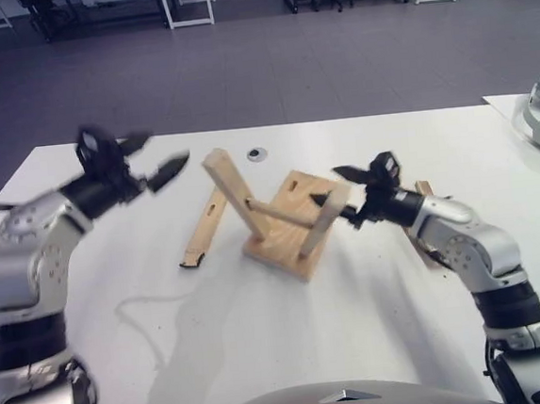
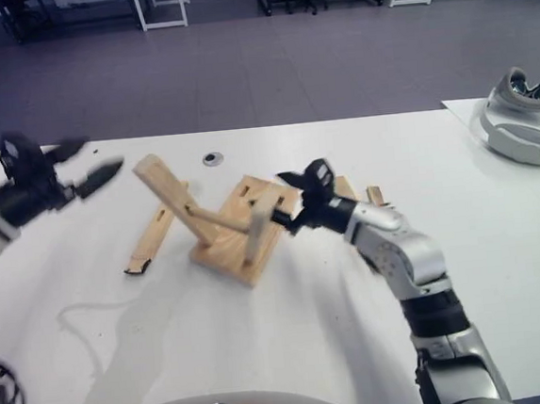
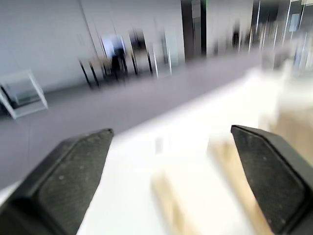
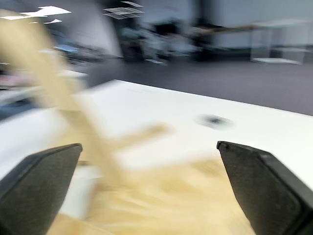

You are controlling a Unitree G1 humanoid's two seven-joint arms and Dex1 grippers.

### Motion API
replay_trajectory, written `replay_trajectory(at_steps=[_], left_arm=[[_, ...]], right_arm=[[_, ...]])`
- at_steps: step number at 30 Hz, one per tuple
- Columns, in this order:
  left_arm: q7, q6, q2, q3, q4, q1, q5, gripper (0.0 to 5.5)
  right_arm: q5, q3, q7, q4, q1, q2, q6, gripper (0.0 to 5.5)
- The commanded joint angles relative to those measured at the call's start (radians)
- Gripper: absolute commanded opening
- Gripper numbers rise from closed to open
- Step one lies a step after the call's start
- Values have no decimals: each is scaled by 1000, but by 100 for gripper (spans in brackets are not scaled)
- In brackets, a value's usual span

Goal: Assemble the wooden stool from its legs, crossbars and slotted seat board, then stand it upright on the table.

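The slotted seat board lies flat at the table's middle. Two legs joined by a crossbar stand tilted on it: one leg leans left, the other is on the right. A loose leg lies on the table to the left of the board. Another wooden piece shows behind my right arm. My right gripper is open at the top end of the right-hand leg, its fingers wide apart. My left gripper hangs open above the table, left of the leaning leg, holding nothing.
A white headset rests on a neighbouring table at the far right. A small round disc sits on the table behind the stool parts. Open tabletop spreads in front of the board.
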Motion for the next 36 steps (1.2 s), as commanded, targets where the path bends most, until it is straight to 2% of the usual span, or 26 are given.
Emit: replay_trajectory(at_steps=[1,5,9,12,14,18,21,23,26,28,32,34,36], left_arm=[[-150,-109,126,-110,2,202,141,444],[-155,-168,128,-277,-3,170,303,444],[-134,-178,28,-472,-24,64,427,444],[-72,-220,-71,-542,44,-38,509,444],[-29,-254,-139,-559,139,-133,546,444],[-21,-402,-258,-583,538,-352,591,444],[-45,-530,-237,-521,770,-422,574,444],[-68,-575,-177,-447,809,-432,531,444],[-141,-581,-60,-345,699,-377,462,444],[-178,-547,-25,-331,552,-301,437,444],[-274,-462,11,-426,213,-103,421,444],[-253,-439,-3,-490,179,-86,504,444],[-175,-412,-79,-531,229,-137,566,444]], right_arm=[[-86,79,16,-31,-28,1,-17,515],[-490,74,-203,489,-207,-96,-265,515],[-733,220,-153,781,-229,-141,-509,515],[-733,236,-29,762,-169,-156,-605,515],[-686,222,76,648,-102,-198,-621,515],[-544,133,254,345,61,-347,-525,515],[-569,48,228,334,46,-392,-524,515],[-605,6,168,393,-18,-380,-538,515],[-648,-2,49,513,-113,-276,-570,515],[-689,21,-16,613,-165,-207,-598,515],[-800,91,-82,847,-283,-120,-675,515],[-857,139,-66,940,-318,-112,-732,515],[-866,169,7,956,-310,-116,-764,515]])
